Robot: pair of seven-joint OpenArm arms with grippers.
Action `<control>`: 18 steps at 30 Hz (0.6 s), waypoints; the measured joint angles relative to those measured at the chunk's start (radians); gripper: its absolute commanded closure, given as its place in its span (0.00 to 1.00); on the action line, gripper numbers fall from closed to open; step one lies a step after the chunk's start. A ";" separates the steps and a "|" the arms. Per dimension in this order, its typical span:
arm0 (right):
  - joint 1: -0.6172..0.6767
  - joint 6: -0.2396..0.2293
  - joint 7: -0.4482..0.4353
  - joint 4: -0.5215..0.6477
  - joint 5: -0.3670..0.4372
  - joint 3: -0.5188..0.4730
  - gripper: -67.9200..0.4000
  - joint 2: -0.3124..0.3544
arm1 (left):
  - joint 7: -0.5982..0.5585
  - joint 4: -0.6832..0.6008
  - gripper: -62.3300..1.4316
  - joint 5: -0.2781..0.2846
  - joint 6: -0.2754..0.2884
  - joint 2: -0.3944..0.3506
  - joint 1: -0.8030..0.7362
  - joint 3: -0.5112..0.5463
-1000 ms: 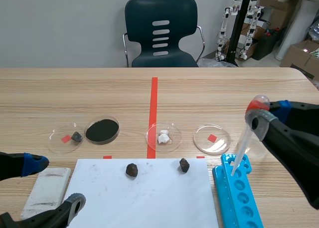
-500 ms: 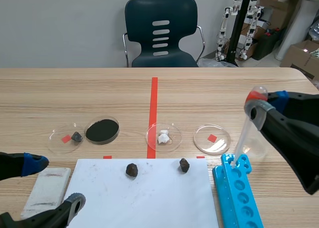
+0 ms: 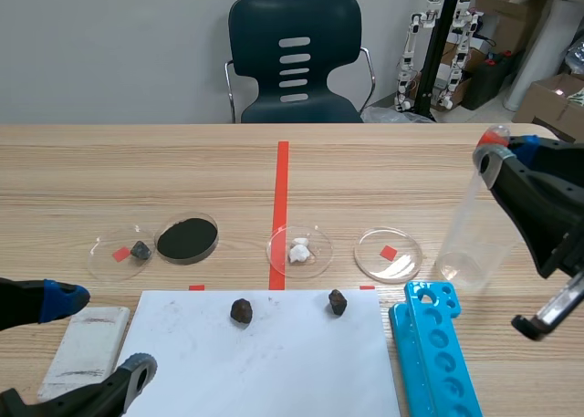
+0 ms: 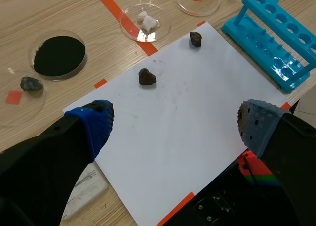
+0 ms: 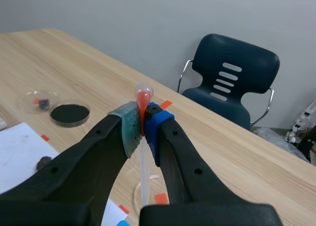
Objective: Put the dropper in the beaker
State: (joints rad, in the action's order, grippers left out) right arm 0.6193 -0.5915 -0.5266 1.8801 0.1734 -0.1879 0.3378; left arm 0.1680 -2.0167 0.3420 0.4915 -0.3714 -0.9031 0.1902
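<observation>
A clear plastic dropper with a red bulb [image 3: 494,136] hangs upright in my right gripper [image 3: 502,154], which is shut on it just below the bulb. In the right wrist view the bulb [image 5: 143,94] pokes up between the pads and the stem drops straight down from my gripper [image 5: 143,124]. The tall clear beaker [image 3: 466,251] stands on the table directly under that gripper; the stem overlaps it in the scene view, though I cannot tell whether it runs down inside, or how deep. My left gripper [image 3: 96,337] stays low at the near left, open [image 4: 173,124] above the white paper.
A blue test-tube rack [image 3: 433,353] lies beside the beaker, toward me. A white paper sheet [image 3: 265,362] carries two dark stones. Several petri dishes [image 3: 388,255] line up behind it, one holding black powder [image 3: 187,239]. A white block [image 3: 87,339] lies near left.
My right gripper lifted the dropper out of the blue rack and carried it up and to the right, over the beaker. The left arm has stayed put.
</observation>
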 measured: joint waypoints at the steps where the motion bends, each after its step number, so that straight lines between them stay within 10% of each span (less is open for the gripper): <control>1: -0.023 0.000 0.000 -0.015 0.000 0.000 0.98 0.000 | 0.000 0.000 0.15 0.000 0.000 0.000 0.000 0.000; 18: -0.256 0.079 -0.008 -0.251 0.030 -0.003 0.98 0.000 | 0.000 0.000 0.15 0.000 0.000 0.000 0.000 0.000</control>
State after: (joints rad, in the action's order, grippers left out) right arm 0.3637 -0.5129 -0.5343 1.6291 0.2035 -0.1905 0.3382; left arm 0.1684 -2.0167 0.3420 0.4915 -0.3714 -0.9031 0.1902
